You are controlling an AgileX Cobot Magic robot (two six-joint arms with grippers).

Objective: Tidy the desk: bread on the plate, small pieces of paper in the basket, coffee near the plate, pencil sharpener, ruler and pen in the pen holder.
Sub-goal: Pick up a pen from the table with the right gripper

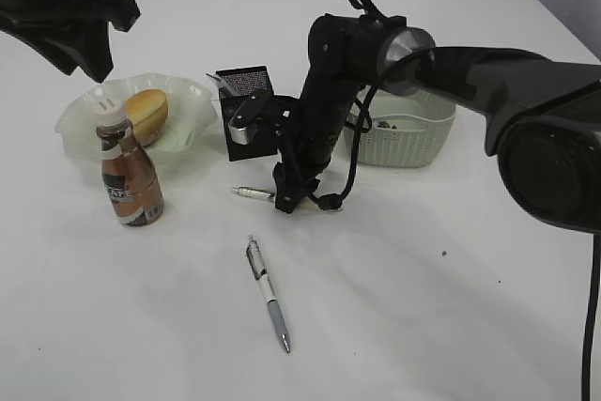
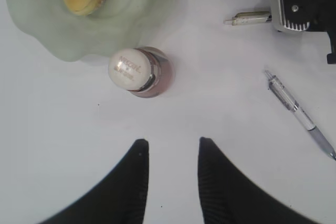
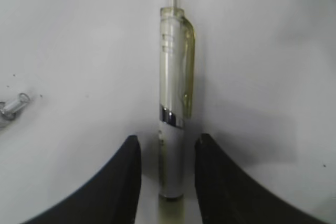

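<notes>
While the right gripper (image 3: 167,182) stands low over the desk (image 1: 423,279) with its jaws apart on either side of a translucent pen (image 3: 173,103), not clearly pinching it, a second pen (image 1: 269,295) lies nearer the camera. The left gripper (image 2: 172,182) hovers parted and empty above the coffee (image 2: 137,70), which stands just beside the plate (image 1: 84,119) holding the bread (image 1: 148,112); the pen holder (image 1: 242,100) and basket (image 1: 404,143) sit behind the right arm.

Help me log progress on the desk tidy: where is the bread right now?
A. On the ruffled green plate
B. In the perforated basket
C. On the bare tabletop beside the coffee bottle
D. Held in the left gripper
A: the bread lies inside the ruffled green plate, behind the coffee bottle.
</notes>
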